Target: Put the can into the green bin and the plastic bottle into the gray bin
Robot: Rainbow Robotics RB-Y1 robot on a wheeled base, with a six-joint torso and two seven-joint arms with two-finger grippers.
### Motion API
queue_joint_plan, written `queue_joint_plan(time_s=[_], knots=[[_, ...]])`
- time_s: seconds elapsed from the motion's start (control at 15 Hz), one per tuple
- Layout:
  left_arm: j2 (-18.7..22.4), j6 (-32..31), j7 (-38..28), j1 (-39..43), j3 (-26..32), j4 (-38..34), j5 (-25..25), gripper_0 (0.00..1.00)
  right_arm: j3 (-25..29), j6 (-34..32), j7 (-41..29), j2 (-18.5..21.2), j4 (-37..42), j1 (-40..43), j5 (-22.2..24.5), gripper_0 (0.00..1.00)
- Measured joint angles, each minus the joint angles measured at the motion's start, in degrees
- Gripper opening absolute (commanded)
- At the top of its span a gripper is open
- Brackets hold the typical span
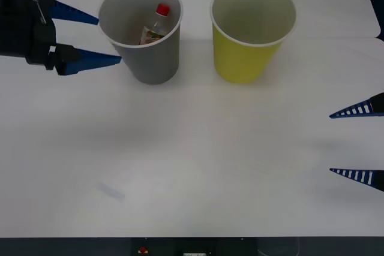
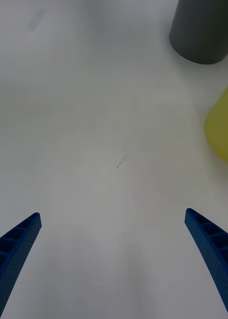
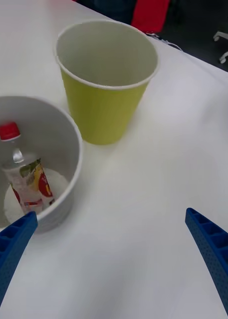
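On the white table [image 1: 192, 166] the plastic bottle [image 1: 155, 26] already stands inside the gray bin [image 1: 150, 64]; the green bin [image 1: 249, 58] shows nothing inside its open mouth; the left gripper [image 1: 90, 37] hangs spread beside the gray bin; the right gripper [image 1: 359, 142] waits spread; the can step is apparently done, though no can is in sight.

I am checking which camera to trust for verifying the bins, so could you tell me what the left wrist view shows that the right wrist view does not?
Left wrist view alone: the plastic bottle leaning inside the gray bin, the green bin's open mouth with nothing visible inside, and the open left gripper.

Right wrist view alone: the open right gripper over bare white table, and a small dark mark on it.

Both: the two bins, seen in the right wrist view as outer walls.
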State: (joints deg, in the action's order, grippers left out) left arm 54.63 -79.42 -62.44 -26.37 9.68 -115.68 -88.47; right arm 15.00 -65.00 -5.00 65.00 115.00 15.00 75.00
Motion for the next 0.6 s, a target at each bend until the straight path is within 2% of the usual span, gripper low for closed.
queue_joint_plan(time_s=[0.2, 0.4, 0.6], knots=[[-1.4, -9.5, 6.0, 3.1, 5.8, -0.6, 2.1, 1.0, 0.0, 0.0, 0.0, 0.0, 0.0, 0.0, 0.0, 1.0], [-0.7, -10.6, 10.2, 8.2, 9.7, -2.6, 3.2, 1.0, 0.0, 0.0, 0.0, 0.0, 0.0, 0.0, 0.0, 1.0], [1.2, -10.6, 10.6, 15.0, 11.9, -7.5, 3.5, 1.0, 0.0, 0.0, 0.0, 0.0, 0.0, 0.0, 0.0, 1.0]])
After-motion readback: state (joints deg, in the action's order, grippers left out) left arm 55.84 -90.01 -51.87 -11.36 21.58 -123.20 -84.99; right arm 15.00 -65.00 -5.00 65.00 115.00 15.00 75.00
